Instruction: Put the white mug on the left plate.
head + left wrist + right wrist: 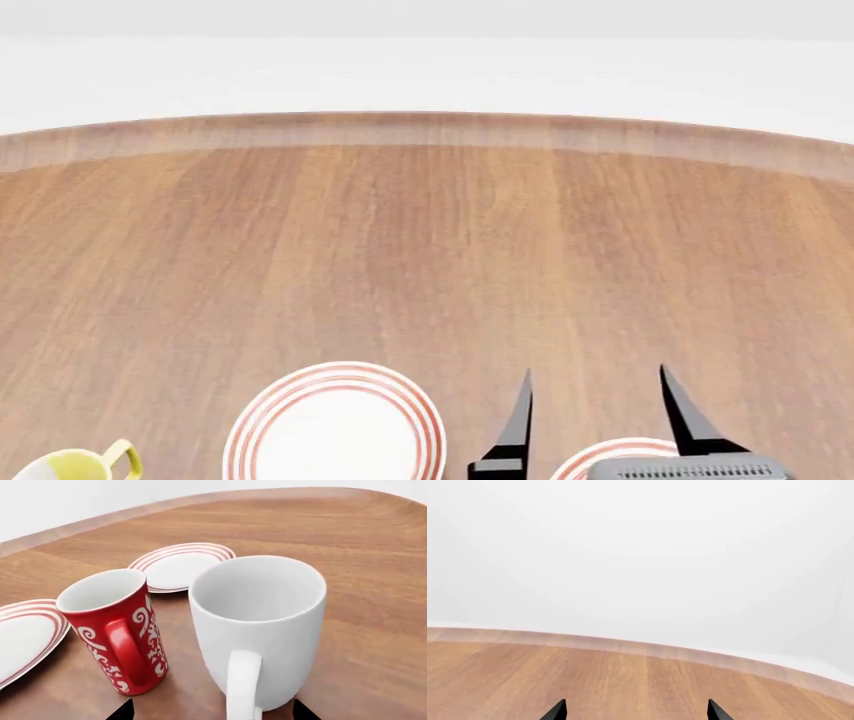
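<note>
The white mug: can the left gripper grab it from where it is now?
Probably yes. The white mug stands upright right ahead of the left gripper, handle facing it, fingertips apart. The red mug stands close beside it, which leaves little room on that side.

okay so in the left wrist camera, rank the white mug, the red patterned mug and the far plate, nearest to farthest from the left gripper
1. White mug: nearest, its handle between the fingertips of the left gripper.
2. Red patterned mug: just beside the white mug, slightly farther.
3. Far plate: farthest, flat on the table beyond both mugs.
</note>
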Robot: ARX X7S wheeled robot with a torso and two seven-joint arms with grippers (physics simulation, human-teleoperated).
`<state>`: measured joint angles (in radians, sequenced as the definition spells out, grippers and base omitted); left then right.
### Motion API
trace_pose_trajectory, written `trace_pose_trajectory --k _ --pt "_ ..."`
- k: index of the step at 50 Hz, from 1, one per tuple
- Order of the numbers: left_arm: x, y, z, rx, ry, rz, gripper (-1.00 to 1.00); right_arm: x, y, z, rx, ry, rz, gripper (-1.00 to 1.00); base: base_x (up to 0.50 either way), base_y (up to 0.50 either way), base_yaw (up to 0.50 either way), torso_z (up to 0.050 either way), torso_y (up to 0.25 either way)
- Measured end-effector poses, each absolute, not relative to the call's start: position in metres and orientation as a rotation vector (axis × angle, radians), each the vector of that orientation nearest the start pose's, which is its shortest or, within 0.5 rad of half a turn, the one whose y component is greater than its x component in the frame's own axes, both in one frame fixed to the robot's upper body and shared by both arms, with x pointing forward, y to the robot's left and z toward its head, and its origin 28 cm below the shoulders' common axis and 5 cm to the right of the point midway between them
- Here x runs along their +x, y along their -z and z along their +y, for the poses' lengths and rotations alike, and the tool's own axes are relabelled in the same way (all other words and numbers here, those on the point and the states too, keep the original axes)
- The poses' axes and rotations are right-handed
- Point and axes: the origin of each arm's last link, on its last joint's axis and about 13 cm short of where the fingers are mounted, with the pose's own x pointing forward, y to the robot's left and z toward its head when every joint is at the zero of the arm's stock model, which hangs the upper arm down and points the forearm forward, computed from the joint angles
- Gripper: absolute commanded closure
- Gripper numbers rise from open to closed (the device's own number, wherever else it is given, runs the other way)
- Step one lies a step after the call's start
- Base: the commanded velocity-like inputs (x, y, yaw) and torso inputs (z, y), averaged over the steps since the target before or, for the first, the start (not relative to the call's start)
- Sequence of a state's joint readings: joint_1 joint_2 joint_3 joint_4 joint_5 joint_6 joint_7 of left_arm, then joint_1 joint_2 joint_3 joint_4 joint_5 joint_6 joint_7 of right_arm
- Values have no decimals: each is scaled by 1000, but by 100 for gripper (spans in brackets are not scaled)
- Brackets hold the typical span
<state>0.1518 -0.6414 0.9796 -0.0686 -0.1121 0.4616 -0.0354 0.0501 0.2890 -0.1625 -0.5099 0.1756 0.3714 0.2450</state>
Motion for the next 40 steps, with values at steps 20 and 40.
trace_pose_trajectory --k 20,40 --pt "73 43 210 217 990 147 100 206 -103 -111 -104 -2 -158 -100 0 0 0 0 0" --pt "58 36 214 214 977 97 100 206 -103 -111 -104 -3 -158 -100 0 0 0 0 0"
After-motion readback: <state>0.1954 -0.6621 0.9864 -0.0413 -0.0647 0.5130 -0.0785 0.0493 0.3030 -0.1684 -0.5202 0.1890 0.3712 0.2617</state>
